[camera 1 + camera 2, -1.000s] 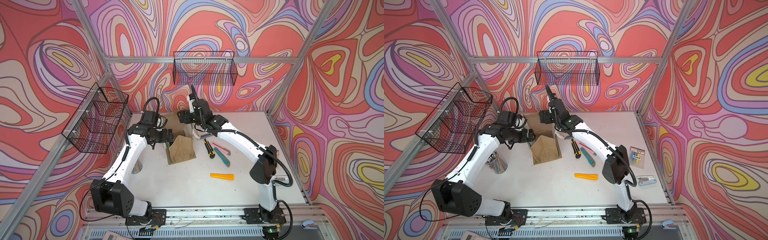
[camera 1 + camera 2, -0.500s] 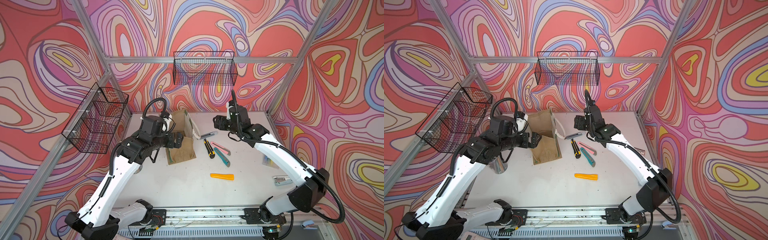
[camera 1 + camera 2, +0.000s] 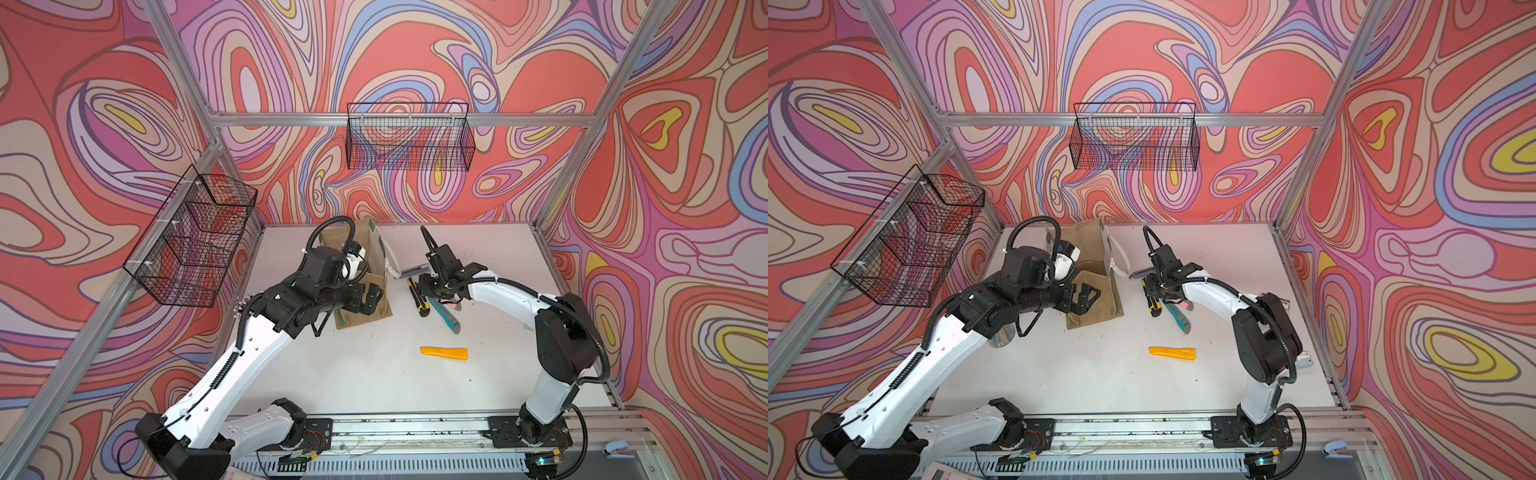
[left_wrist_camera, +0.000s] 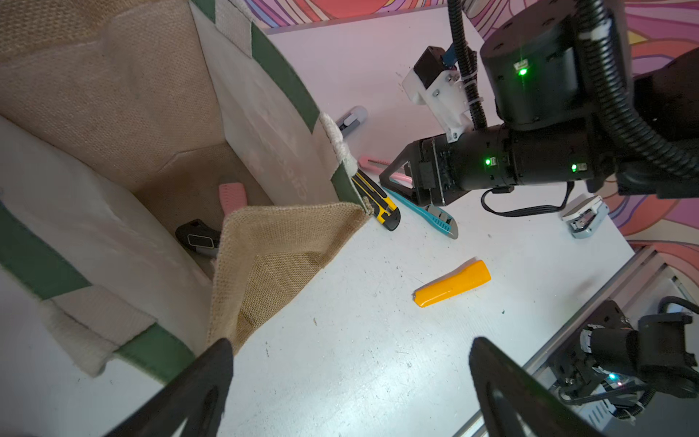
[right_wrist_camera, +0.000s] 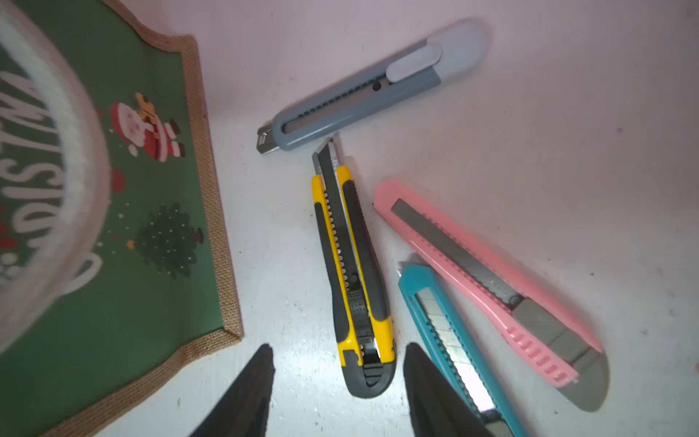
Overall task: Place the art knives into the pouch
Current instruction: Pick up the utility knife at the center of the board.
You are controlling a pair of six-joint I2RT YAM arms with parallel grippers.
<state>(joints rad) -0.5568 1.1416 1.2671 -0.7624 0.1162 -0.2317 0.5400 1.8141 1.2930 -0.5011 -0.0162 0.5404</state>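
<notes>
The pouch (image 3: 361, 309) (image 3: 1096, 311) stands open at the back left of the table, its green printed panel (image 5: 113, 265) facing the knives. Several art knives lie right of it: grey (image 5: 370, 90), yellow-black (image 5: 351, 272) (image 3: 417, 297), pink (image 5: 491, 280), teal (image 5: 446, 333). An orange one (image 3: 444, 353) (image 4: 452, 283) lies nearer the front. My right gripper (image 5: 339, 352) (image 3: 428, 291) hangs open just above the yellow-black knife's butt end, fingers either side, not gripping. My left gripper (image 4: 351, 342) (image 3: 372, 297) is wide open and empty at the pouch's near side.
A pink thing (image 4: 232, 195) and a black thing (image 4: 198, 238) lie inside the pouch. A stapler (image 4: 584, 217) sits at the right edge and a metal cup (image 3: 1000, 338) left of the pouch. Black wire baskets (image 3: 409, 137) (image 3: 195, 245) hang on the walls.
My right arm left the pouch's mouth, swung right and came down over the knives, its jaws narrowing. My left gripper moved from the pouch's left rim to its near side.
</notes>
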